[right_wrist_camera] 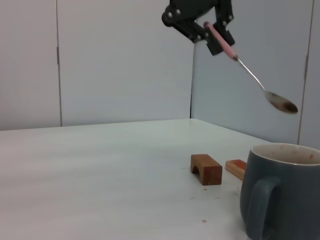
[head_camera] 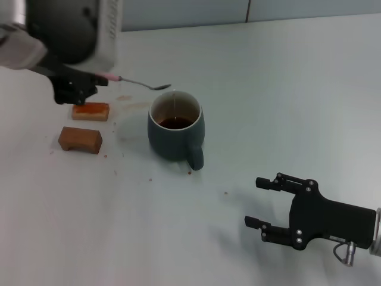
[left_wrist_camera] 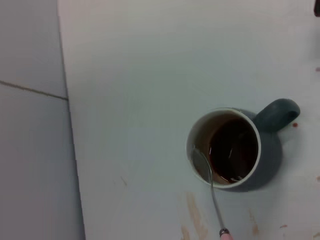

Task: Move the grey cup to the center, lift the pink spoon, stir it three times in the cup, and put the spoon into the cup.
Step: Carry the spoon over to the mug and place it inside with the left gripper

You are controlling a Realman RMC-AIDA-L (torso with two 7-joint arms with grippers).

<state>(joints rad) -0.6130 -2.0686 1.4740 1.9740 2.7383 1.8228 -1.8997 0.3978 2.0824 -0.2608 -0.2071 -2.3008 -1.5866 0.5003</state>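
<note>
We hold the pink spoon [head_camera: 128,80] pinched in our left gripper [head_camera: 89,84], its bowl poised above the grey cup [head_camera: 176,128]. The cup looks centred, so we judge stirring and the drop-in remain. Our right gripper [head_camera: 265,202] rests nearby, fingers spread.

The grey cup [head_camera: 175,132] stands upright on the white table, a dark grey-teal mug with a cream-white inside and rim. Its single handle [head_camera: 194,157] points toward the near side, slightly right. Dark brown liquid sits low in it, and brown stains streak the inner wall.

The pink spoon [head_camera: 136,81] is in the air above and just left of the cup, held by its pale pink handle. It tilts downward to the right, so its grey metal bowl [head_camera: 161,87] hangs over the cup's far-left rim, clear of the liquid. The bowl carries a brownish smear.
</note>
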